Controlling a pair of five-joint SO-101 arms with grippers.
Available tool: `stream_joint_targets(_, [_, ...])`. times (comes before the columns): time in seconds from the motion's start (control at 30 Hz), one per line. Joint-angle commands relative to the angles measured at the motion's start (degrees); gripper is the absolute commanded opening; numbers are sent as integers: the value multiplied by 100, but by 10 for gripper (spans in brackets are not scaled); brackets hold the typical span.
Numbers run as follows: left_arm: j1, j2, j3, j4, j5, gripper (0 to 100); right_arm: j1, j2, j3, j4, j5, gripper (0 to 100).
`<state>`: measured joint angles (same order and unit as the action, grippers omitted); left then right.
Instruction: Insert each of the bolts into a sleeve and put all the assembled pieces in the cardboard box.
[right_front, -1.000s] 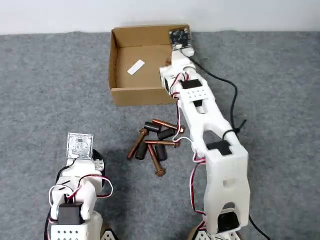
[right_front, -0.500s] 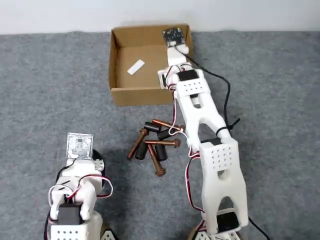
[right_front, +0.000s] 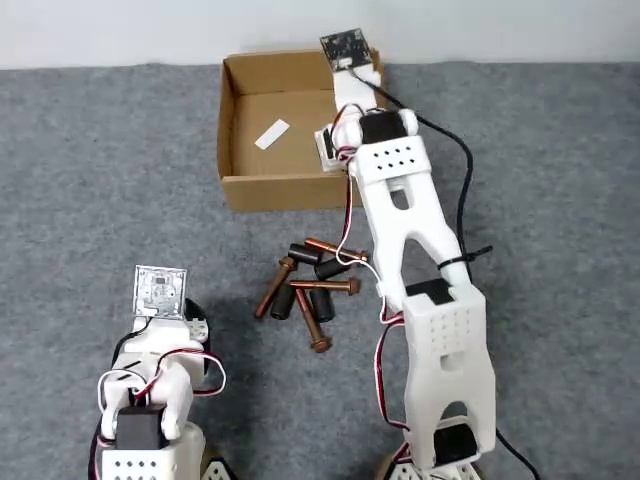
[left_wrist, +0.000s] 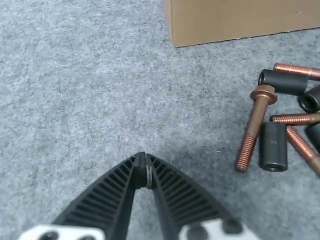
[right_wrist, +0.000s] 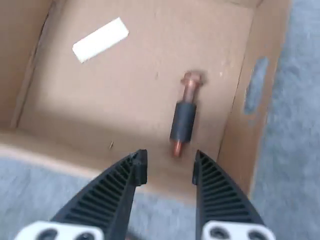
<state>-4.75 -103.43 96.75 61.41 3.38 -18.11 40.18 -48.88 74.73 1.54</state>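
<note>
Grey carpet: bolt-in-sleeve lies in box, right claw wide above it. Next, loose bolts, sleeves at its six o'clock, high view; three o'clock from left claw, pinched closed.

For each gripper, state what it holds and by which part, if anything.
Nothing is held. The left gripper is shut, empty; the right gripper is open over the cardboard box, the sleeved bolt lying loose inside.
</note>
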Motion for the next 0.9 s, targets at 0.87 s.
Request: stream_joint_targets(0.87, [-237, -62, -31, 9, 88, 5, -796, -3424, 3815, 2809, -114, 69])
